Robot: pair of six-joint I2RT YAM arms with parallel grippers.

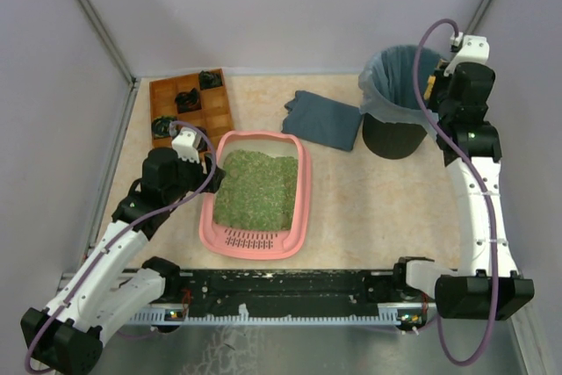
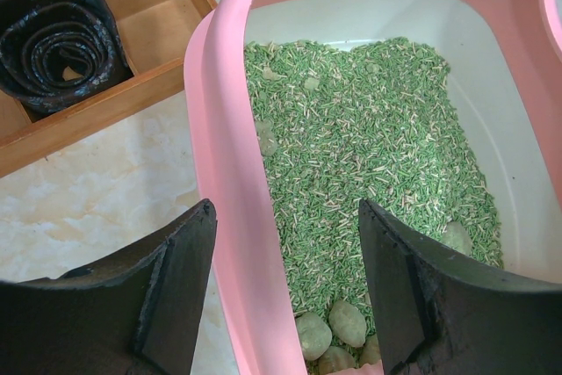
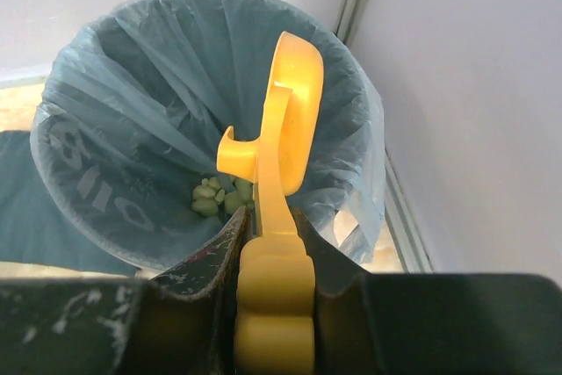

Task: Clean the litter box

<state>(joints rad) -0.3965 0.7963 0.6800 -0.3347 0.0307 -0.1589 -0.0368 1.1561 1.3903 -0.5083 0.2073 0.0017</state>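
Litter box (image 1: 305, 191) — pink tray with green litter, centre-left of top view on table (image 1: 378, 208); slotted grille (image 1: 255, 239) at its lower end. Left gripper (image 2: 285, 217) open, jaws straddle box's left rim: one outside over table, other over litter, neither pressing rim. Pale clumps (image 2: 334, 329) in litter at bottom edge of left wrist view. Right gripper (image 3: 268, 239) clamped on handle of yellow scoop (image 3: 288, 103), scoop over bin (image 3: 97, 120) at upper right of top view — pale lumps (image 3: 213, 195) at bag bottom.
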